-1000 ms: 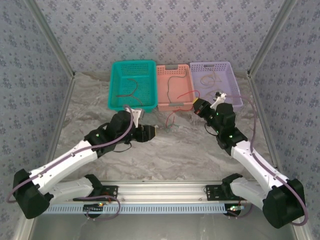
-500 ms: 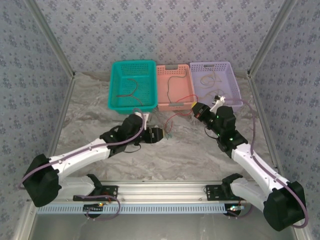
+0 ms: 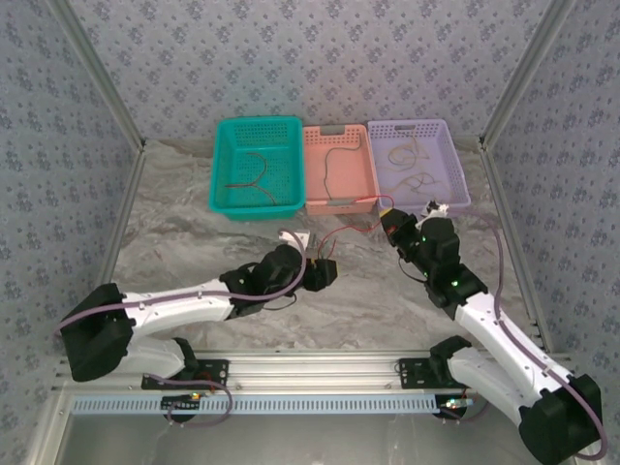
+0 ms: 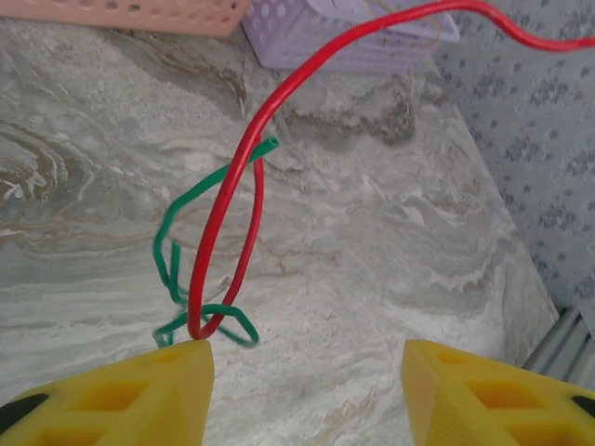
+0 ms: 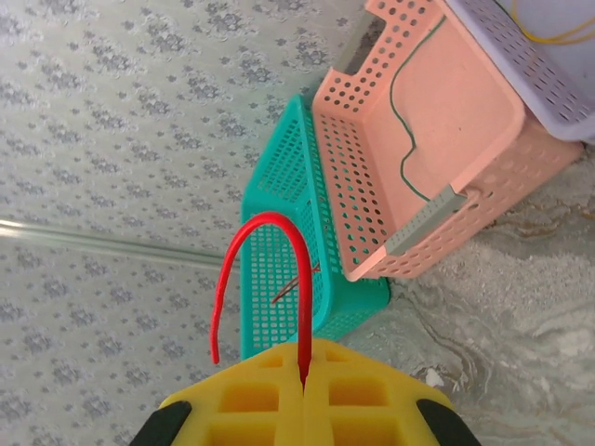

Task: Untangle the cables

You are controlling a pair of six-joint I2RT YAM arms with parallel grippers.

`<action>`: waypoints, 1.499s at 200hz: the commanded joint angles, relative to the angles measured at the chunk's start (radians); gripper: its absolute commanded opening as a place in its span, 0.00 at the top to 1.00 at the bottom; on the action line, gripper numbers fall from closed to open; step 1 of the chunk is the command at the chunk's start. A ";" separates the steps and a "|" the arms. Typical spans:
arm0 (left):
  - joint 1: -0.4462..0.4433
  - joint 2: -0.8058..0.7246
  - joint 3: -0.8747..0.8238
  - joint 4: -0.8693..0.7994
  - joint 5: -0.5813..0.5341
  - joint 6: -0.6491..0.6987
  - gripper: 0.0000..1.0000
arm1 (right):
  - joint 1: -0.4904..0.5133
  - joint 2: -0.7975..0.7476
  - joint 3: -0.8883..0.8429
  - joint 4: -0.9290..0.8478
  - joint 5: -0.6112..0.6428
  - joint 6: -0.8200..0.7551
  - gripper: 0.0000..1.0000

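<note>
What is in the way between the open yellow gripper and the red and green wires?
Nothing visible. In the left wrist view the left gripper has its jaws open, and the tangled red cable and green cable sit right at the tip of one finger, with the marble table behind them.

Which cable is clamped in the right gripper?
The red cable, pinched in the shut right gripper; the green cable is only tangled with it.
</note>
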 commanded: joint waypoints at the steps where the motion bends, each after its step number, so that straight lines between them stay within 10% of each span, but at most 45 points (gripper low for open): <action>1: 0.001 0.012 -0.010 0.078 -0.144 -0.039 0.45 | 0.019 -0.032 0.007 -0.054 0.069 0.088 1.00; 117: -0.049 -0.184 -0.168 0.105 -0.322 -0.055 0.36 | -0.008 -0.066 -0.049 -0.021 0.056 0.270 1.00; 198: 0.107 -0.418 -0.261 0.082 0.009 -0.096 0.66 | -0.089 -0.012 -0.224 0.317 -0.070 0.498 1.00; 300: 0.102 -0.316 -0.259 0.245 0.040 -0.059 0.66 | 0.085 -0.014 -0.316 0.509 0.198 0.892 1.00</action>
